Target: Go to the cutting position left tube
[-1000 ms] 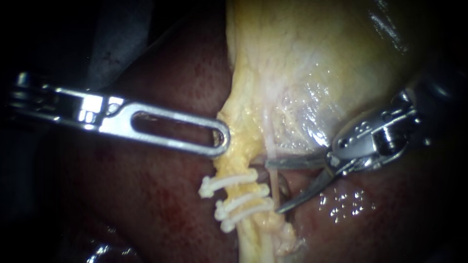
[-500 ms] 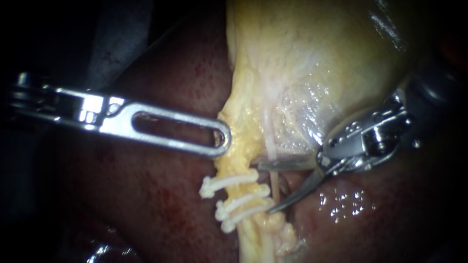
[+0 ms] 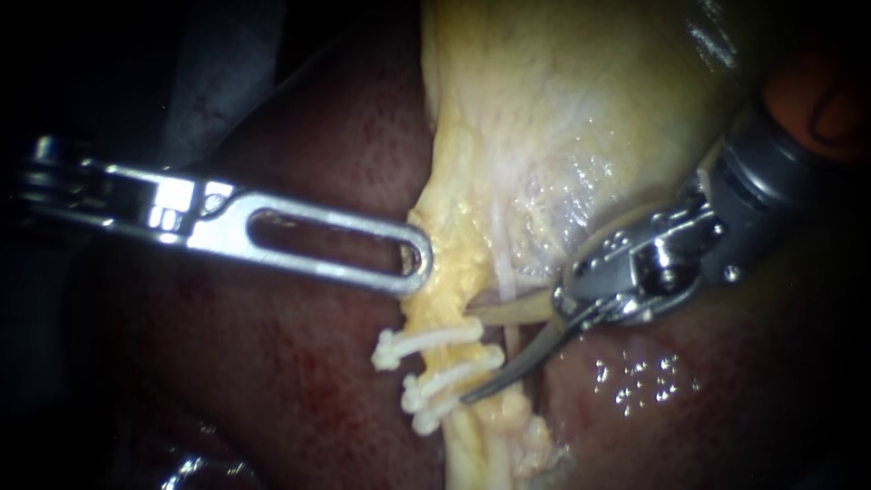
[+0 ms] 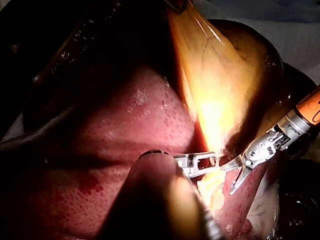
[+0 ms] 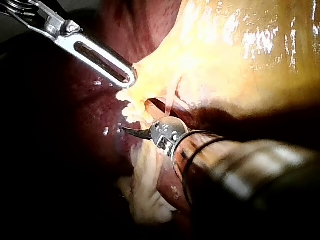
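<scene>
Right instrument point(image 3: 467, 356) holds its blades apart at centre frame, spanning the clipped left tube point(image 3: 472, 422), with the lower tip among three white clips point(image 3: 435, 367). Dark red liver point(image 3: 299, 363) fills the lower left, pale gallbladder point(image 3: 562, 118) the upper right. I see my left instrument point(image 3: 419, 259) touching yellow tissue point(image 3: 445, 272).

Dark red, speckled liver point(image 3: 272, 390) fills the lower endoscope view, wet and glinting in places. Above it lies the pale yellow gallbladder point(image 3: 581, 100). A strip of yellow fat point(image 3: 445, 272) runs down from it, crossed by three white clips point(image 3: 449, 375) set close together.
</scene>
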